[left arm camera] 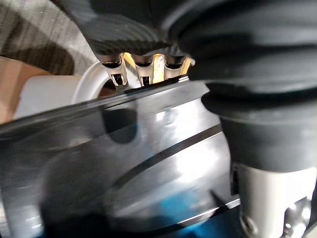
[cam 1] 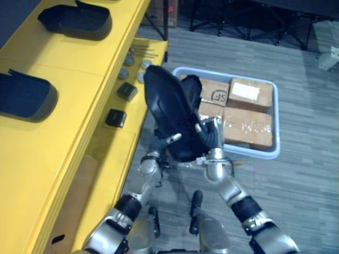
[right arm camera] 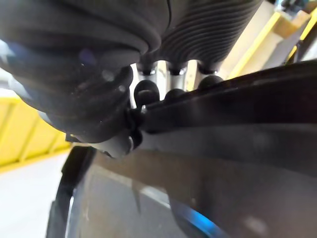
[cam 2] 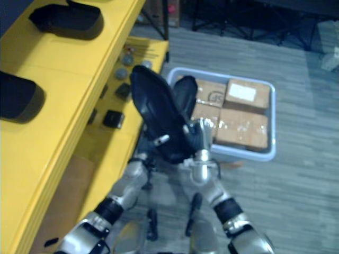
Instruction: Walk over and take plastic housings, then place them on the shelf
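Black and glossy, a plastic housing [cam 1: 167, 106] was held up between both of the robot's hands beside a yellow shelf [cam 1: 79, 90], clear of every surface and tilted with its rounded end uppermost. The left hand [cam 1: 170, 139] was open against the housing's lower edge from the shelf side, with a silver part of it laid across the dark face. In the left wrist view its fingers [left arm camera: 141, 74] were seen behind the rim. The right hand [cam 1: 210, 131] was clamped on the opposite edge, and its dark fingertips [right arm camera: 145, 93] were shown curled over the rim in the right wrist view.

Two more pieces of the same kind were laid flat on the shelf's top level, well apart: a far housing [cam 1: 77, 21] and a near housing [cam 1: 24, 95]. On the lower level, just beside the held piece, two small black blocks [cam 1: 115, 117] and a scatter of grey discs [cam 1: 127, 72] were set out.

Beyond the hands, a pale blue bin [cam 1: 275, 151] was stood on the grey carpet [cam 1: 307, 201]. It was packed with cardboard boxes [cam 1: 248, 127], one of them marked by a white label [cam 1: 244, 91].
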Controlling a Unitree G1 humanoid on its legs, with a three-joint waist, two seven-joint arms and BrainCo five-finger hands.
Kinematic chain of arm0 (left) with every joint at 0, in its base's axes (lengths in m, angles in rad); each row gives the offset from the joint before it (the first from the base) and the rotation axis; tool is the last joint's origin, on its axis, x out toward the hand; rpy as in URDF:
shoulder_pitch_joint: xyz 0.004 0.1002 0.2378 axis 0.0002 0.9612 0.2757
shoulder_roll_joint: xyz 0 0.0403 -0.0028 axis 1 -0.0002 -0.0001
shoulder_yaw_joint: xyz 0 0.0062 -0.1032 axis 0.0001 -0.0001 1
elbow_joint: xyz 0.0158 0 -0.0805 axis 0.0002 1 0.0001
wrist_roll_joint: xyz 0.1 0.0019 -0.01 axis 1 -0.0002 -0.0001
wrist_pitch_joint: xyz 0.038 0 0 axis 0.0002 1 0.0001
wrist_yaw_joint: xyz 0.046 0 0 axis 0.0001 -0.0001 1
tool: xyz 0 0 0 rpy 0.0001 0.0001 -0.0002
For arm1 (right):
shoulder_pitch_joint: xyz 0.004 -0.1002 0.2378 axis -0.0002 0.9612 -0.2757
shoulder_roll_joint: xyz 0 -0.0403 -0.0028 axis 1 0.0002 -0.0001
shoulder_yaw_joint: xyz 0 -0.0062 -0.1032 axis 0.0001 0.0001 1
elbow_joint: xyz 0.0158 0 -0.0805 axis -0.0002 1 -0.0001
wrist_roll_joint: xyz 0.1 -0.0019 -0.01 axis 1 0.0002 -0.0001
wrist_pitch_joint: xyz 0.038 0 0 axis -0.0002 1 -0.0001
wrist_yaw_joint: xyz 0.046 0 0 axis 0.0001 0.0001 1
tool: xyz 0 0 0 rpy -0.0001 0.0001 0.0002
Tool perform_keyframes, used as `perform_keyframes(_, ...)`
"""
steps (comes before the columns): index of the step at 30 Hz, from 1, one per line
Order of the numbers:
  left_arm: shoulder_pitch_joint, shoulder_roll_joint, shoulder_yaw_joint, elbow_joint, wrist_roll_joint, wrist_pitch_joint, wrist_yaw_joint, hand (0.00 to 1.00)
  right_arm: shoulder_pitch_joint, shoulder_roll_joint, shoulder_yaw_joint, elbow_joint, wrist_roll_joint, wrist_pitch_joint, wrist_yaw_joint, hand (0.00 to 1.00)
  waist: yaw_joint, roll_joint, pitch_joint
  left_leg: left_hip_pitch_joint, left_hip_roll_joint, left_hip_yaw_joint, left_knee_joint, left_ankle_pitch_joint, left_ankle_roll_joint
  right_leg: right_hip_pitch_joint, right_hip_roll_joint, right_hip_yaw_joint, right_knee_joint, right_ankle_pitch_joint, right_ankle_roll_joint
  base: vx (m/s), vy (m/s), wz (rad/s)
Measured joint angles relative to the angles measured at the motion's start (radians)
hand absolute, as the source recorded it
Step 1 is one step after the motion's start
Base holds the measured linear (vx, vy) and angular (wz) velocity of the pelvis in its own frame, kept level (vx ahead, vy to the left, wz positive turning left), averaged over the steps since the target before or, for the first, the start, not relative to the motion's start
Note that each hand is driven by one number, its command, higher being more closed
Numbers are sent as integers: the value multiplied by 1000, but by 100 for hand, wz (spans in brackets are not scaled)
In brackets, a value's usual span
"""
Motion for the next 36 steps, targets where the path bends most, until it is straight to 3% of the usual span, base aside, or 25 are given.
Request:
perform_keyframes(4, 6, -2, 9, -4, -47, 2, 2, 100, 9, 10, 16, 0, 2, 0, -14, 100, 4, -4, 1, 14, 0, 0, -8, 4, -2, 12, 0, 0, -1, 0, 0, -48, 20, 1)
perform_keyframes(8, 6, -2, 16, -4, -70, 8, -7, 100, 12, 26, 27, -22, 21, -2, -14, 100, 10, -34, -1, 15, 5, -2, -13, 9, -9, 14, 4, 0, -7, 0, -7, -61, 2, 0)
perform_keyframes(18, 2, 27, 15, -3, -219, 129, -148, 100, 13, 25, 59, -87, 40, -1, -40, 100, 3, -46, -5, 14, 4, 2, -14, 9, -10, 13, 4, 1, -15, 3, -8, -35, 18, 0)
perform_keyframes(23, -8, 64, -11, -3, -306, 106, -181, 100, 10, 25, 84, -127, 41, 3, -44, 100, -7, -46, -5, 15, 3, 8, -13, 9, -10, 12, 4, 5, -20, 6, -8, -28, 26, -2)
perform_keyframes(26, -8, 76, -45, -3, -313, 32, -182, 100, 5, 11, 98, -155, 41, 11, -51, 100, -8, -46, -5, 15, 3, 20, -13, 8, -10, 12, 5, 15, -29, 13, -8, -51, 34, -9)
perform_keyframes(27, -8, 76, -51, -3, -313, 8, -182, 100, -2, 7, 98, -155, 41, 12, -51, 0, -9, -46, -5, 15, 3, 26, -13, 8, -9, 12, 5, 22, -36, 18, -8, -54, 34, -13)
perform_keyframes(32, -8, 76, -77, -3, -333, -38, -180, 100, -1, -18, 112, -189, 43, 2, -52, 0, -18, -46, -5, 14, 2, 27, -11, 7, -8, 12, 5, 25, -38, 20, -8, -65, 34, -3)
perform_keyframes(36, -7, 76, -84, -3, -331, -39, -163, 100, 4, -33, 121, -194, 60, -1, -42, 0, -24, -46, -5, 14, 2, 28, -10, 7, -8, 12, 5, 25, -39, 20, -9, -55, 25, 0)
